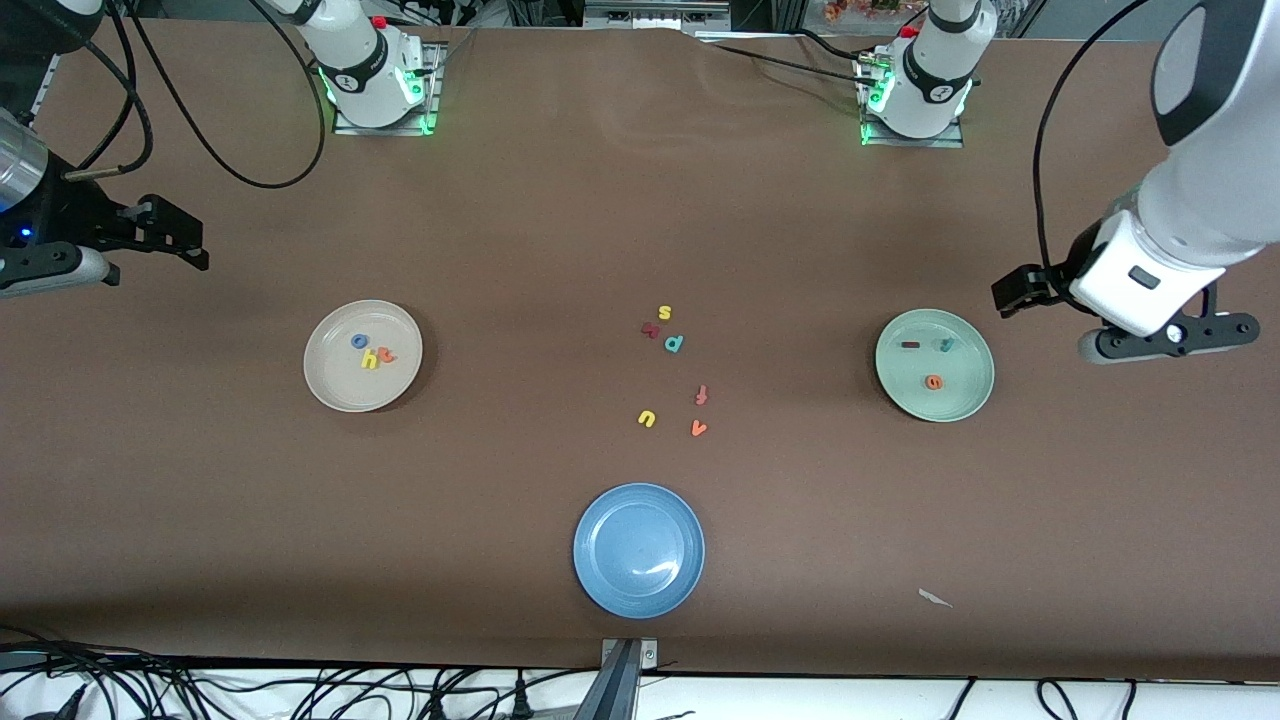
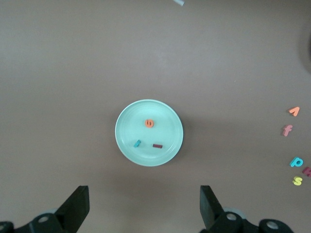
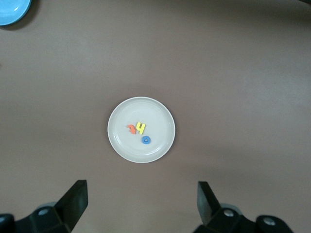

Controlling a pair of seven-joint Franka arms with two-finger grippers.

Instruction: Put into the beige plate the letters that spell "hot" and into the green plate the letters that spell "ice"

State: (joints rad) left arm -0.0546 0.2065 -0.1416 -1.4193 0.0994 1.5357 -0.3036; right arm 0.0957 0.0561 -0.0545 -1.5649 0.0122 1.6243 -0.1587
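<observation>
Green plate (image 2: 127, 145) beneath left claw (image 2: 144, 206)

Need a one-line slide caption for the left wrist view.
Open left gripper high over green plate holding the orange e, teal c, dark red i.

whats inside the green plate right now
The green plate holds three letters: a dark red i, a teal c and an orange e. Nothing covers them.

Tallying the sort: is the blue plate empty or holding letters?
Empty: the blue plate shows only bare glaze; the leftover letters lie on the table.
</observation>
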